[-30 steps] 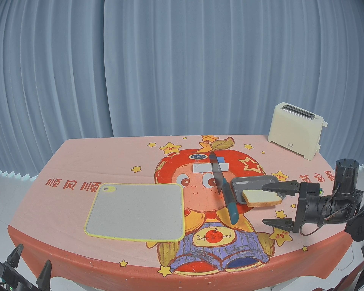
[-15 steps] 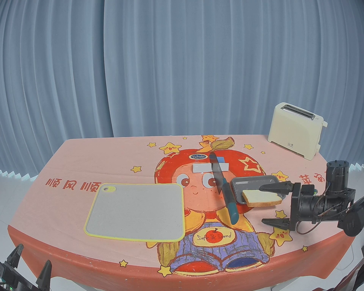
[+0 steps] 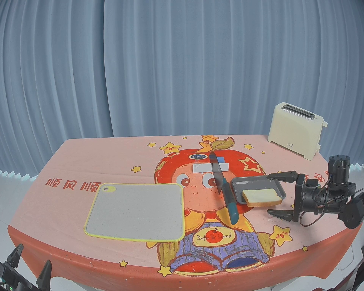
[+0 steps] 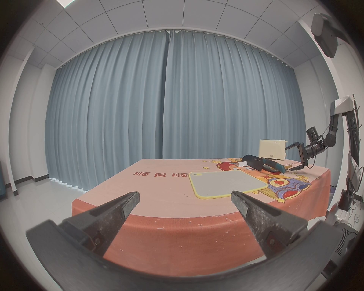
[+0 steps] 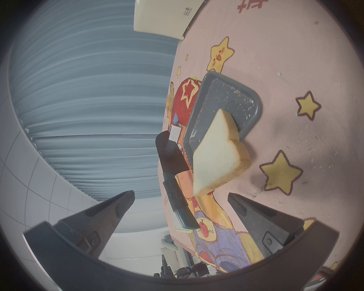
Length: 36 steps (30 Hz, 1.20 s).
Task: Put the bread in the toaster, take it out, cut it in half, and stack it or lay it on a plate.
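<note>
In the head view the bottom edge cuts off the left gripper [image 3: 33, 254]; just its two fingertips show. The bread [image 3: 261, 197] hides part of the tray's [image 3: 258, 182] near rim. In the right wrist view the edge cuts the toaster [image 5: 167, 15].

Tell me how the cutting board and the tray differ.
The cutting board is much larger than the tray. The cutting board is light grey with a yellow rim; the tray is dark grey all over. The cutting board is bare, while the tray carries a slice of bread that overhangs its near edge. Both are rounded rectangles lying flat on the table.
</note>
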### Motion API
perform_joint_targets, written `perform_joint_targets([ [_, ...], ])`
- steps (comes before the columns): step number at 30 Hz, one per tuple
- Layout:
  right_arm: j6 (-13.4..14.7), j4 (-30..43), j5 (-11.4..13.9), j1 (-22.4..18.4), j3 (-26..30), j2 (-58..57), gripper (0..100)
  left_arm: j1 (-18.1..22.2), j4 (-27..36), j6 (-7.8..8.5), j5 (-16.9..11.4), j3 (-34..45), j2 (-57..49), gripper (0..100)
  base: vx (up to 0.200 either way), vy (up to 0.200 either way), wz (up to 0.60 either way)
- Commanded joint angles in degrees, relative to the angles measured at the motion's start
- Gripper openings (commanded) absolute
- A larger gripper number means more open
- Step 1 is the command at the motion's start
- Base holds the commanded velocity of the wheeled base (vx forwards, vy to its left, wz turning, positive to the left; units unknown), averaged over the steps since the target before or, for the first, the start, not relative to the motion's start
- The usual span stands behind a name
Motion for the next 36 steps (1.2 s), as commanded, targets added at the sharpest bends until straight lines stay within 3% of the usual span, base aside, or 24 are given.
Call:
perform_joint_targets([
  [1,-0.05,0.00,0.05,-1.71,-0.43,0.78,100,0.00,-0.01,-0.01,0.01,1.01,0.06,100,0.000,0.000,0.00],
  [22,-0.05,-0.09,-0.39,-4.70,-1.66,5.88,100,0.00,-0.01,-0.01,0.01,1.01,0.06,100,0.000,0.000,0.00],
  [27,0.30,-3.69,-0.48,-4.70,-1.04,6.05,100,0.00,0.08,-0.01,0.01,1.01,0.06,100,0.000,0.000,0.00],
  [31,2.32,-5.36,-0.39,-4.61,-0.96,5.79,100,0.00,0.08,-0.01,0.01,1.01,0.06,100,0.000,0.000,0.00],
  [36,2.58,-6.94,-0.30,-4.43,-0.52,6.32,100,0.00,-0.01,-0.10,0.01,1.01,0.06,100,0.000,0.000,0.00],
])
